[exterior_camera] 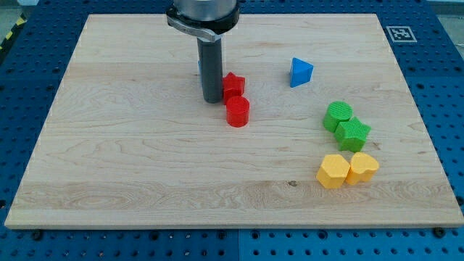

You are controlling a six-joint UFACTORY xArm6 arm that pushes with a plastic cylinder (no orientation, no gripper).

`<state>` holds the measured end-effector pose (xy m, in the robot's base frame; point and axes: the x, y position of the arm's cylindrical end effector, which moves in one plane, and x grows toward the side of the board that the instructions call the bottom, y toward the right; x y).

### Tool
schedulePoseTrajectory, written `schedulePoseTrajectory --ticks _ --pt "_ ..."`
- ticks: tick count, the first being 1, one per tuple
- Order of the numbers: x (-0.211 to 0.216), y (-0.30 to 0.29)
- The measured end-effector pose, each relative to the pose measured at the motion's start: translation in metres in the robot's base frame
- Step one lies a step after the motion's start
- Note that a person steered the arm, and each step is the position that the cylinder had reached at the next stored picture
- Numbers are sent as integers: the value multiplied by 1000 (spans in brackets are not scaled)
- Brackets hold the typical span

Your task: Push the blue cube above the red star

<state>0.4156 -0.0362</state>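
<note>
My tip [212, 100] rests on the wooden board [130, 159], just left of the red star [233, 85] and touching or nearly touching it. A red cylinder [237, 112] sits right below the star, to the lower right of my tip. The blue cube [199, 69] is almost wholly hidden behind the rod. Only a thin blue sliver shows at the rod's left edge, up and left of the star.
A blue triangular block [301, 72] lies to the right of the star. A green cylinder [338, 114] and a green ridged block [353, 134] sit at the right. Two yellow blocks [333, 171] [362, 167] lie side by side below them.
</note>
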Motion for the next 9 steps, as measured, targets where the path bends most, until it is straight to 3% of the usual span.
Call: schedulePoseTrajectory --ticks 2,7,9 --pt "-35 -94" --pt "-46 -8" --pt "-121 -43"
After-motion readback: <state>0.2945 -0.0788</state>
